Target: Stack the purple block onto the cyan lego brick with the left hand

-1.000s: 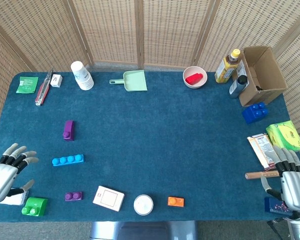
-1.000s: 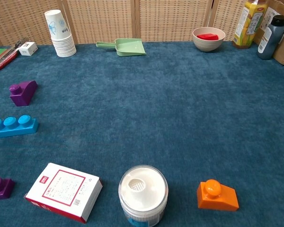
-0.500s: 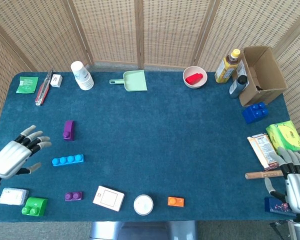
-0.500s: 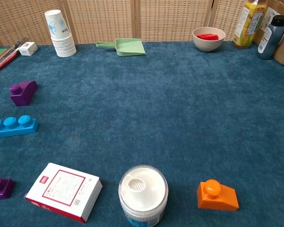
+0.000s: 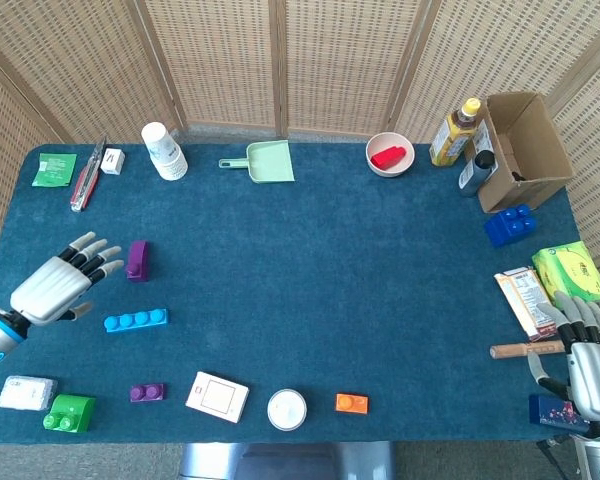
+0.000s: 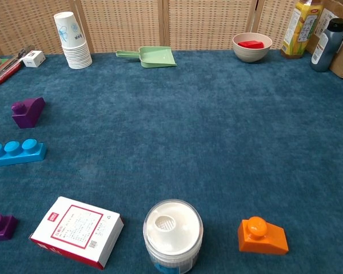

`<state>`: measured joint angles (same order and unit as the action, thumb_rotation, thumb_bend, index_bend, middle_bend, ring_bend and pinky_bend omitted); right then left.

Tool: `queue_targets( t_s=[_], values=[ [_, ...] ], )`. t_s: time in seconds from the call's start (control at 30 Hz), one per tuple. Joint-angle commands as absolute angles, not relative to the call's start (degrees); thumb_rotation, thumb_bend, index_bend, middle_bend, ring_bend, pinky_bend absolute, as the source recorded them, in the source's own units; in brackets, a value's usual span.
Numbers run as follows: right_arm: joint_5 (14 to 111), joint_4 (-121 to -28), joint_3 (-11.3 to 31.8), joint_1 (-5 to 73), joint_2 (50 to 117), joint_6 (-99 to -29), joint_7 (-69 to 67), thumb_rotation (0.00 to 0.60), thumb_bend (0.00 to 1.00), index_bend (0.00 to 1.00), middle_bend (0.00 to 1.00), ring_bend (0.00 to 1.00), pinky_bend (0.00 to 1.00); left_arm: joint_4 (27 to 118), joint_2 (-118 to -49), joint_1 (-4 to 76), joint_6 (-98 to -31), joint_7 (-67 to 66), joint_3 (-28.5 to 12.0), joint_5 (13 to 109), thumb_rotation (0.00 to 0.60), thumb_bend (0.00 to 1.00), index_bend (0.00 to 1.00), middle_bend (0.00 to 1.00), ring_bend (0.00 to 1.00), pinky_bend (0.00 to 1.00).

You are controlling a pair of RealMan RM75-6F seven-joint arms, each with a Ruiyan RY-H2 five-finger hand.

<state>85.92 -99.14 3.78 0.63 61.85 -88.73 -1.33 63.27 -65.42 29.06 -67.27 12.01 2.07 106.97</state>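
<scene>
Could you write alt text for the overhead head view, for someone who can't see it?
Seen from above, a robot's open left hand reaches toward a purple block on a blue table, with a cyan lego brick lying just nearer the robot. Its right hand sits idle at the near corner, and cups, a dustpan, bottles and other bricks line the edges.

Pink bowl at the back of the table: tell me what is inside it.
The pink bowl holds one red block, lying slightly tilted. Whatever lies under that block on the bowl's bottom is covered and cannot be seen.
</scene>
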Motion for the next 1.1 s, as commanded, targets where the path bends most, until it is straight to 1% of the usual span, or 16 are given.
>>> queue_targets(
  t_s=[0.03,0.27,0.5,0.6,0.8,0.97,1.1],
  values=[
    [85.36,-99.34,4.03,0.68,61.82,-88.54,-0.83,0.587,0.37,0.18,0.09,0.00,0.03,60.24,-67.56,30.87,-66.10,11.86,2.43,107.14,0.600,0.33,0.14,0.10,0.03,0.00],
    [83.78,-99.77,4.62,0.47,61.55,-88.56,0.24,0.590,0.37,0.18,0.09,0.00,0.03,53.25,-71.90,33.88,-63.89,13.13,3.47,107.02,0.600,0.33,0.14,0.09,0.02,0.00],
    [81.80,-99.80,4.81,0.06,61.68,-88.19,1.24,0.591,0.37,0.18,0.09,0.00,0.03,45.69,-77.23,37.55,-59.69,15.13,4.51,106.47,0.599,0.33,0.14,0.08,0.01,0.00],
    [81.30,-99.92,5.01,-0.14,61.64,-88.42,1.58,0.591,0.37,0.18,0.09,0.00,0.03,42.61,-79.17,38.61,-58.94,16.06,5.22,106.46,0.600,0.33,0.13,0.08,0.01,0.00],
    [80.82,-99.86,5.31,-0.49,61.38,-88.84,1.57,0.591,0.37,0.18,0.09,0.00,0.03,38.10,-82.04,39.73,-57.88,17.89,6.38,105.69,0.600,0.33,0.13,0.07,0.00,0.00],
    [80.28,-99.60,5.19,-1.18,61.18,-89.15,0.66,0.592,0.37,0.18,0.09,0.00,0.03,34.57,-85.67,41.16,-55.43,18.77,6.99,104.72,0.600,0.33,0.12,0.07,0.00,0.00],
    [80.29,-99.77,5.29,-1.70,60.65,-89.84,0.13,0.591,0.37,0.18,0.09,0.00,0.03,31.85,-87.44,41.89,-55.21,18.60,7.62,104.59,0.600,0.33,0.12,0.07,0.00,0.00]
  ],
)
